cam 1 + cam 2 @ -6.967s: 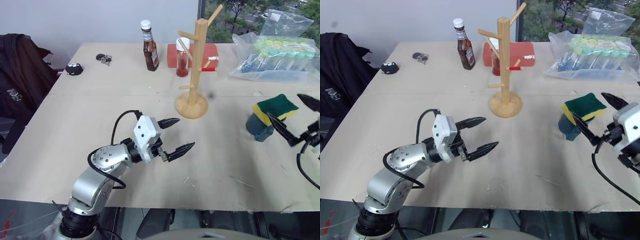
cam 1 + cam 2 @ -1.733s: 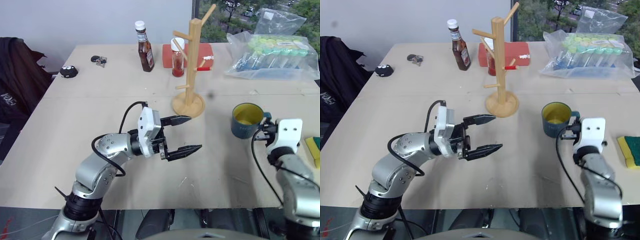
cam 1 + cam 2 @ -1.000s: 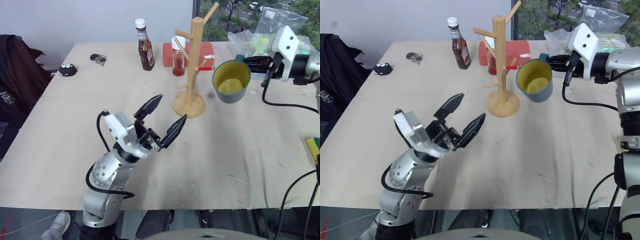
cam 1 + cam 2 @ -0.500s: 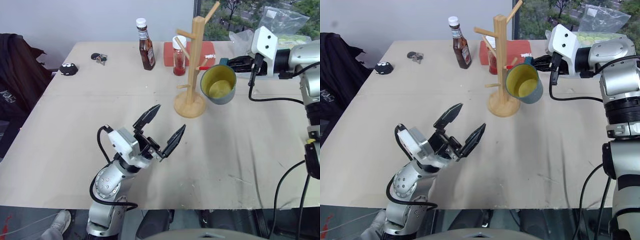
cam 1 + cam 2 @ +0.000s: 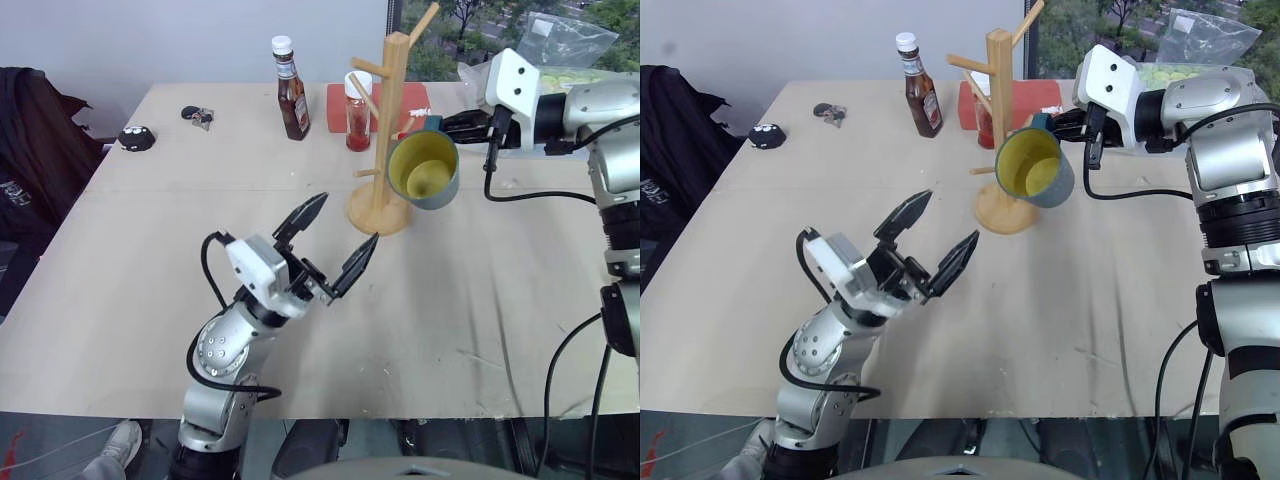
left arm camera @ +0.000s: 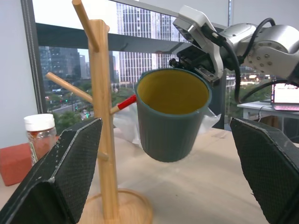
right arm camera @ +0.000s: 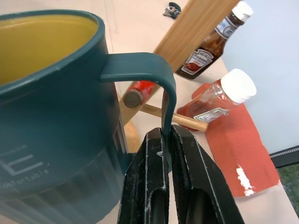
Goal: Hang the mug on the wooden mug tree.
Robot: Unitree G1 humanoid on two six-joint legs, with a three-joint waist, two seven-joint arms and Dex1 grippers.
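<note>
Now the right gripper (image 7: 162, 154) is pinching the mug (image 5: 424, 172) by its handle (jaws clamped shut), nearing the wooden mug tree (image 5: 390, 120); the handle loop should be lined up squarely over a peg.

Mug (image 6: 172, 119): matt teal outside with fine vertical ribbing, smooth yellow inside. Mug tree (image 5: 392, 130): pale, smooth unfinished wood. Table (image 5: 480, 300): matt beige board, scuffed. Gripper fingers (image 6: 70, 170): black, finely textured. Sauce bottles (image 5: 290, 90): glossy glass, white caps.
</note>
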